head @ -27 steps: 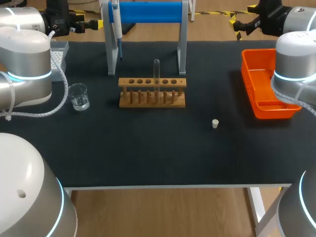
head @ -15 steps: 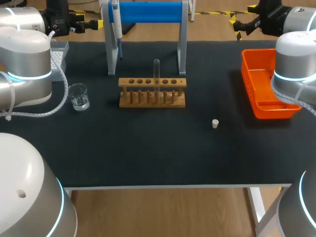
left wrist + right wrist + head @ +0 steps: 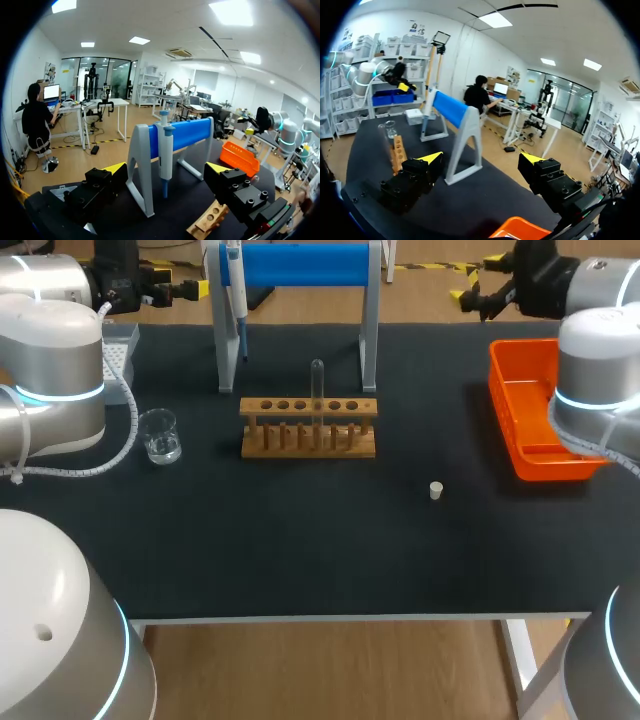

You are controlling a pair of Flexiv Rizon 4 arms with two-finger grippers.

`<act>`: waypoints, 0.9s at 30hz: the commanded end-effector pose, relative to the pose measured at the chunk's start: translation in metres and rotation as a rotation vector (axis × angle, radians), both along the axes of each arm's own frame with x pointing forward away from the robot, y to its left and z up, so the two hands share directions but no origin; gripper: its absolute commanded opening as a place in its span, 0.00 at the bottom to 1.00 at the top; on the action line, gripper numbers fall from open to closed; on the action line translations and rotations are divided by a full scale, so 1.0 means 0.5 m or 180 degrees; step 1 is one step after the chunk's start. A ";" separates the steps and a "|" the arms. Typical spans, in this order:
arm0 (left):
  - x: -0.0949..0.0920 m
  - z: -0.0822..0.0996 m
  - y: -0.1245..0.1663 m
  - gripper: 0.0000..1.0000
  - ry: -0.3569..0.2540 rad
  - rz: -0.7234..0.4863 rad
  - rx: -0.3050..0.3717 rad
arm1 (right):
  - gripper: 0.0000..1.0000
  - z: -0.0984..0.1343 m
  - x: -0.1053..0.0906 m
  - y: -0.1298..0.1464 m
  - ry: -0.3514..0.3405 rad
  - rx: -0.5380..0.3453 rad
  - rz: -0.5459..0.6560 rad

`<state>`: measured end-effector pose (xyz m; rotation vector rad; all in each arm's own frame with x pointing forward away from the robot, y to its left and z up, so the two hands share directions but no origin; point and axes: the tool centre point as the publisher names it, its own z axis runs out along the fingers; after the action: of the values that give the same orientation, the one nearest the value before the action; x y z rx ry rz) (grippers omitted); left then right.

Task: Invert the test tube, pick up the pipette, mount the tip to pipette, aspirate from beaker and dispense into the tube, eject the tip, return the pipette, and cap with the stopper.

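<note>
Black tabletop (image 3: pixel 300 550) carries, nearest, a small white stopper (image 3: pixel 436 490) lying alone. Farther back, the test tube (image 3: pixel 317 385) stands in the wooden rack (image 3: pixel 308 430), with the beaker (image 3: pixel 159 435) to its left and an orange tray (image 3: pixel 530 435) to its right. Behind, the pipette (image 3: pixel 233 285) hangs on the blue stand (image 3: pixel 300 264). The wrist views show the left gripper (image 3: pixel 166 169) and right gripper (image 3: pixel 481 159) spread wide, holding nothing. Since the earlier frames, the right gripper has swung slightly toward the stand.
</note>
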<state>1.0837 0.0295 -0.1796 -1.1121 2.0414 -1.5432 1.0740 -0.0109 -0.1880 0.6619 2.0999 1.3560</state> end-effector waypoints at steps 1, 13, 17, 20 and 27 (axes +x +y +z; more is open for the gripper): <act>-0.001 -0.003 0.001 1.00 -0.0019 0.0004 -0.0009 | 1.00 -0.001 -0.099 0.009 -0.0027 0.0048 0.0251; -0.001 -0.003 0.001 1.00 -0.0019 0.0004 -0.0009 | 1.00 -0.111 -0.286 0.154 -0.0013 0.0164 0.1099; -0.001 -0.003 0.001 1.00 -0.0019 0.0004 -0.0009 | 1.00 -0.138 -0.318 0.190 -0.0014 0.0225 0.1271; -0.001 -0.003 0.001 1.00 -0.0019 0.0004 -0.0009 | 1.00 -0.154 -0.331 0.208 -0.0040 0.0239 0.1337; -0.001 -0.003 0.001 1.00 -0.0019 0.0004 -0.0009 | 1.00 -0.165 -0.335 0.219 -0.0078 0.0201 0.1325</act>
<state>1.0836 0.0294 -0.1796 -1.1122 2.0414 -1.5429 0.9076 0.0962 -0.2689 0.2289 2.2736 1.6444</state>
